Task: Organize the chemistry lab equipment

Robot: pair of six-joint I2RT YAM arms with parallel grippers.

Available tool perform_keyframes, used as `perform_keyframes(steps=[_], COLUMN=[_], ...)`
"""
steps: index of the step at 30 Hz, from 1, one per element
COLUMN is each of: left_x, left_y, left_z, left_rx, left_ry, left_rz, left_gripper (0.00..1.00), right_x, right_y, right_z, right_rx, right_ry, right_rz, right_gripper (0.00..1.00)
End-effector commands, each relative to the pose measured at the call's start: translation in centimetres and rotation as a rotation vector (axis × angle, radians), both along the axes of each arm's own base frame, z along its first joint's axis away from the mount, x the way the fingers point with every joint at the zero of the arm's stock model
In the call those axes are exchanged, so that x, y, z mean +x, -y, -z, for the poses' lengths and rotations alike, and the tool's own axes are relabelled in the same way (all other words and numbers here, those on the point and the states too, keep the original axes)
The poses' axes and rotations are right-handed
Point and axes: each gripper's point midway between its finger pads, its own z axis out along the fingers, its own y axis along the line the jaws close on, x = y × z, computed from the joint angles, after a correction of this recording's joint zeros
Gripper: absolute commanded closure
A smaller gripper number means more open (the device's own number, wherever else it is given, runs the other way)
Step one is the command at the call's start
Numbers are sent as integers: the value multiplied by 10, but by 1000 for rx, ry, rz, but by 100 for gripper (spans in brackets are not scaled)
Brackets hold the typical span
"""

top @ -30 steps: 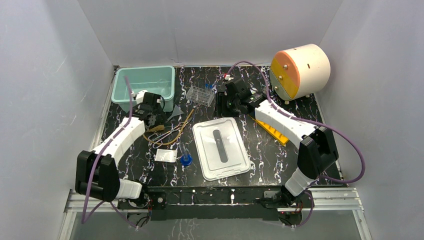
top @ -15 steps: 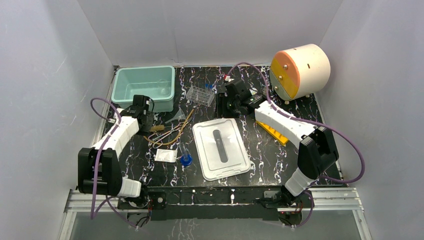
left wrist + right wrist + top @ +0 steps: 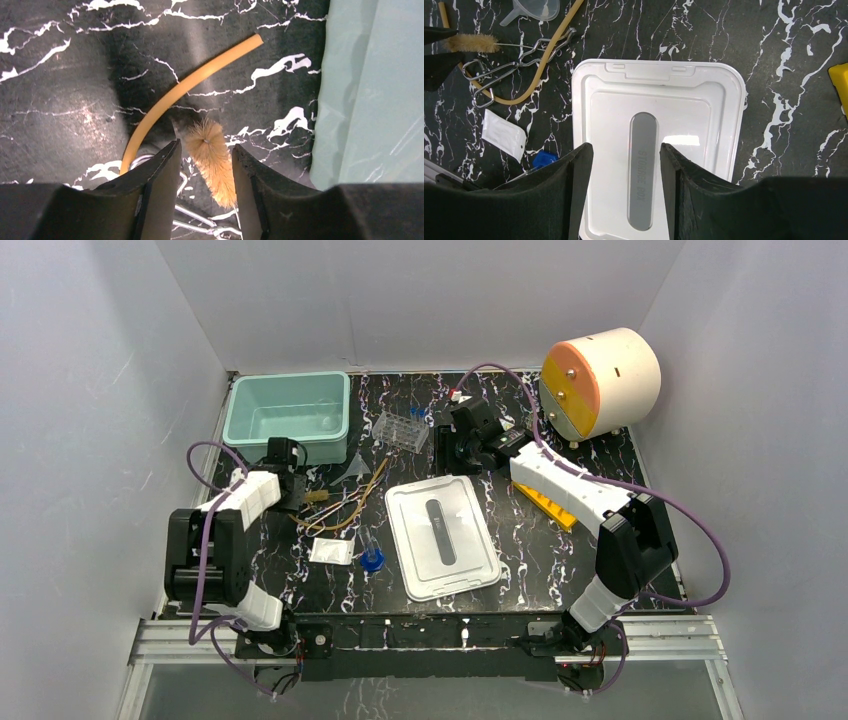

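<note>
My left gripper (image 3: 205,146) is low over the table, jaws open on either side of a tan bristle brush (image 3: 212,160), with small gaps at both sides. Tan rubber tubing (image 3: 185,90) curves past the left finger. From above, the left gripper (image 3: 297,488) sits just in front of the teal bin (image 3: 290,415). My right gripper (image 3: 625,146) hangs open and empty above the white storage box lid (image 3: 659,100). Metal tongs (image 3: 499,75), a clear funnel (image 3: 536,7), a white packet (image 3: 504,134) and a blue-capped tube (image 3: 372,558) lie left of the lid.
A clear tube rack (image 3: 400,430) stands behind the lid. A yellow rack (image 3: 545,502) lies under the right forearm. The big cream drum (image 3: 600,380) sits at the back right. The teal bin's wall (image 3: 370,90) is close to the right of my left fingers.
My left arm has drawn back from the bin and lowered onto the brush, and its jaws have narrowed. The right arm has stayed put.
</note>
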Motion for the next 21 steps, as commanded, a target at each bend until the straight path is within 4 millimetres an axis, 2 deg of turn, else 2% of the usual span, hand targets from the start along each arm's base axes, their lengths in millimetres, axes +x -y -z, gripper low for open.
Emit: perform_keyframes(steps=[1, 5, 8, 13, 21], left_x=[5, 3, 1, 5, 9], left_y=[-8, -4, -9, -22, -30], left_z=[7, 19, 15, -17, -67], left_rx=[26, 11, 40, 132, 210], left_ry=[12, -16, -24, 24, 106], left_rz=[10, 28, 40, 71, 127], left_gripper=[63, 76, 82, 84, 92], right_x=[6, 9, 10, 10, 16], right_y=[1, 1, 1, -2, -19], right_z=[-25, -27, -27, -25, -34], right_rx=[13, 9, 10, 14, 55], right_ry=[73, 81, 82, 79, 98], right_rz=[9, 16, 16, 6, -51], right_gripper=[39, 39, 40, 39, 39])
